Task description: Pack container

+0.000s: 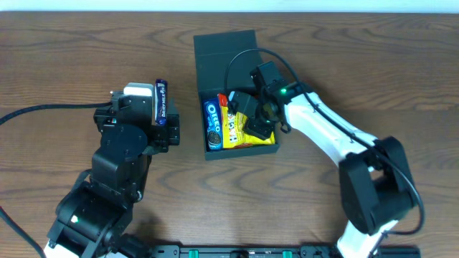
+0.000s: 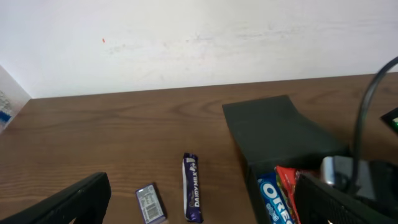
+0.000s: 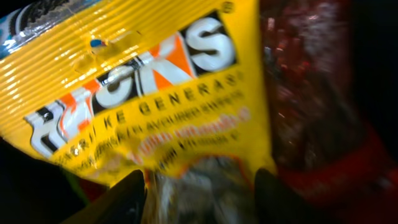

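The dark teal container (image 1: 228,56) stands at the table's middle with its flap lid open toward the back; it also shows in the left wrist view (image 2: 273,130). Inside lie a blue Oreo packet (image 1: 213,123), a yellow snack packet (image 1: 235,129) and a red packet (image 1: 224,99). My right gripper (image 1: 259,123) is down inside the container, open, with the yellow packet's (image 3: 143,81) crumpled end between its fingers (image 3: 196,199). My left gripper (image 1: 166,123) is open and empty left of the container, over a purple Dairy Milk bar (image 2: 191,186).
A small purple packet (image 2: 151,203) lies on the table beside the Dairy Milk bar (image 1: 161,100). A white object (image 2: 6,99) shows at the far left edge. A black cable (image 1: 43,109) runs across the left of the table.
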Action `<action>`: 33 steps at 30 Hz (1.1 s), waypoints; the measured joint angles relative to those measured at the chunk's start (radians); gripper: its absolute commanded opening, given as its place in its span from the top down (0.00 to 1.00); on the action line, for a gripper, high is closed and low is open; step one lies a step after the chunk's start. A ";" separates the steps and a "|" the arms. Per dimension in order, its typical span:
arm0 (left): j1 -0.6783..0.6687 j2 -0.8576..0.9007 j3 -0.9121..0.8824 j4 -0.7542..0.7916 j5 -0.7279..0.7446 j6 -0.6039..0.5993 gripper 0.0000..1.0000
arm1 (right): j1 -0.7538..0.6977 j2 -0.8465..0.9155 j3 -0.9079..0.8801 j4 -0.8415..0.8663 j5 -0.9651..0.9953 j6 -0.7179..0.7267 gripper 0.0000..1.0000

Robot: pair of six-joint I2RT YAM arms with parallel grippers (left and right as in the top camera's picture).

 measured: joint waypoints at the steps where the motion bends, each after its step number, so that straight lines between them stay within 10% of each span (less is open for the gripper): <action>1: 0.000 0.000 0.000 0.000 0.000 0.000 0.05 | 0.000 -0.015 -0.002 0.000 -0.002 0.003 0.37; 11: 0.000 0.028 0.000 -0.042 -0.003 0.000 0.05 | -0.011 -0.334 -0.004 0.083 -0.031 0.082 0.43; 33: 0.299 0.671 0.000 0.154 0.319 -0.072 0.05 | -0.259 -0.248 -0.004 0.084 -0.035 0.376 0.40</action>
